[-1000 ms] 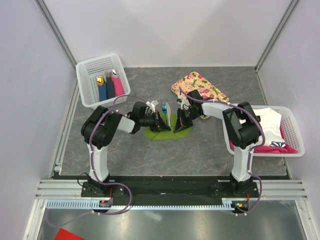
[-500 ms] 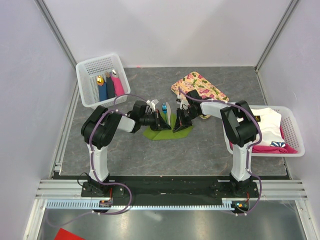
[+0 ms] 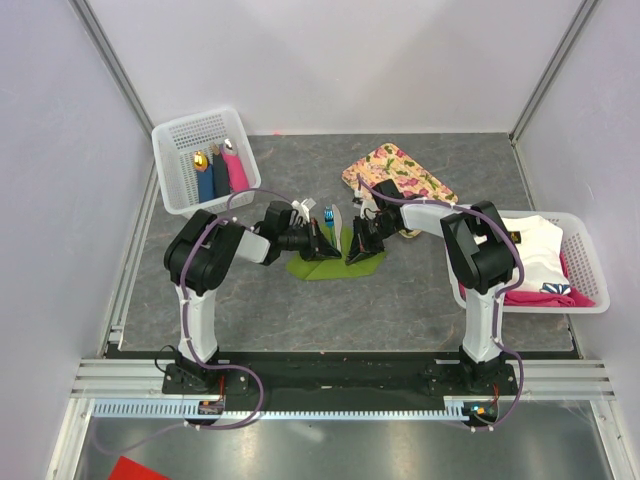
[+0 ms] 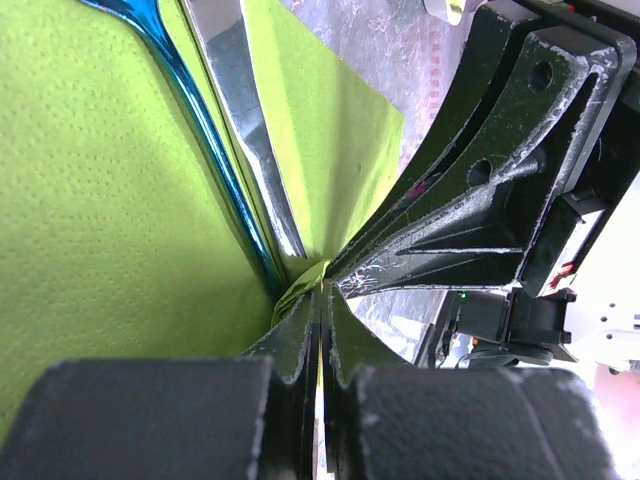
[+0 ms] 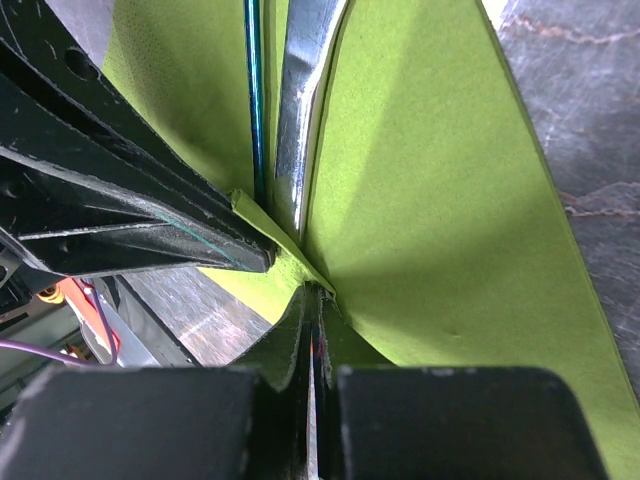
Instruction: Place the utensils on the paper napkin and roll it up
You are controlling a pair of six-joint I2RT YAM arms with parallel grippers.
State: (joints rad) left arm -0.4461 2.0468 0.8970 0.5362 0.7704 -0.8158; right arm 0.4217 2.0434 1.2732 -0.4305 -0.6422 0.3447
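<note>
Pinching from opposite sides, the left gripper (image 4: 318,300) and the right gripper (image 5: 312,298) meet at the middle of the grey table (image 3: 300,310). Each has its jaws pressed together on a fold of the olive-green paper napkin (image 3: 335,266). Their fingertips nearly touch.

The napkin lies between the two arms, gathered into a crease where the grippers bite it and fanning out flat on either side.

Two pieces of cutlery lie in that crease, side by side and almost parallel. The blue utensil (image 4: 205,130) lies on the left arm's side and the silver utensil (image 4: 250,130) just beside it on the right arm's side. Their long axes run from near to far across the table, with the near ends converging at the pinched fold. From above, the far ends show past the napkin's far edge, pointing toward the back wall. Whether those ends rest on the table or are tilted off it cannot be told.

A floral tray (image 3: 400,172) sits just beyond the right gripper. A white basket (image 3: 175,150) holding dark blue and pink bundles (image 3: 220,170) stands at far left. A second basket (image 3: 590,262) of white and pink cloths (image 3: 535,245) stands at right, well apart from the napkin.
</note>
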